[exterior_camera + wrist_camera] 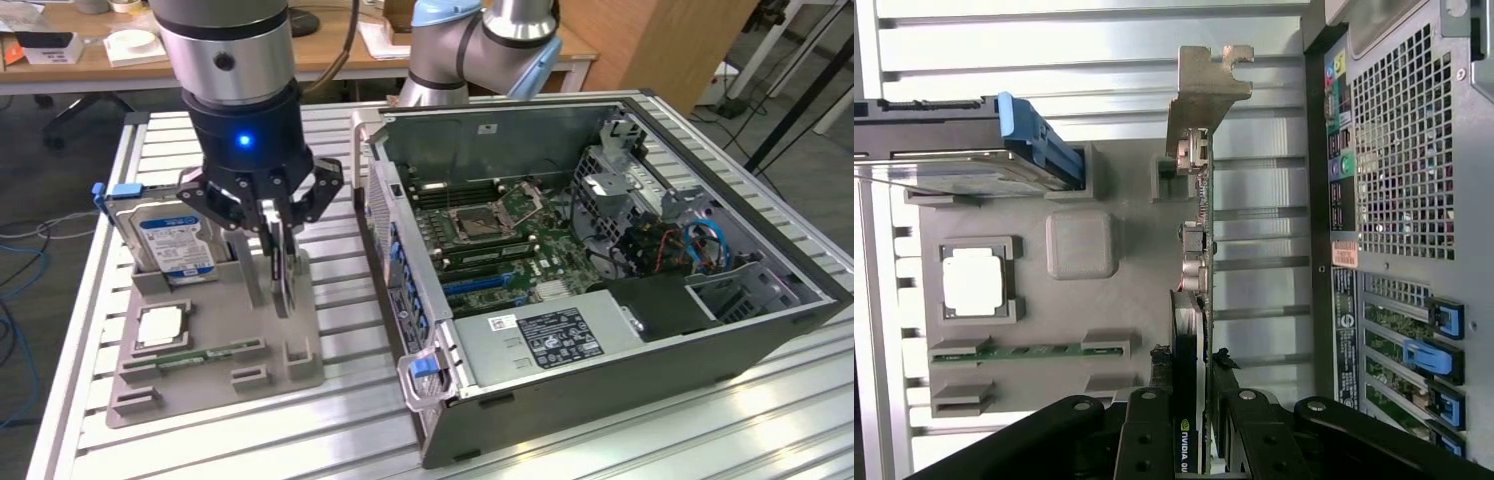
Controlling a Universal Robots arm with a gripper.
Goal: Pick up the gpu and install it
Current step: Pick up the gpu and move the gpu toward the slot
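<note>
Exterior view: you have the arm (238, 60) standing nearly vertical over the exterior view's left part of the counter (334, 440), wrist straight down, blue light lit on the wrist body. The end effector (274, 222) points downward above the grey holder tray (254, 385), its linkage spread at the top and the fingers converging at the bottom.

The gpu (282, 280) hangs on edge above the tray, upright, its lower edge clear of the tray. The end effector is closed on its upper edge.

Wrist view: the gpu (1199, 250) appears edge-on, running away from the camera, with its silver end bracket (1206, 85) at the far end beside a tray slot. The black fingers (1149, 430) flank the card, one against each face, on the end opposite the bracket.

On the tray:
- hard drive (174, 240), blue label, upright in its slot, near the gpu but apart from it
- processor chip (974, 282), flat in a recess
- memory stick (1029, 352), on its long edge in its own slot

The open computer case (641, 370) lies on the counter just beside the tray, on the exterior view's right, motherboard exposed.
</note>
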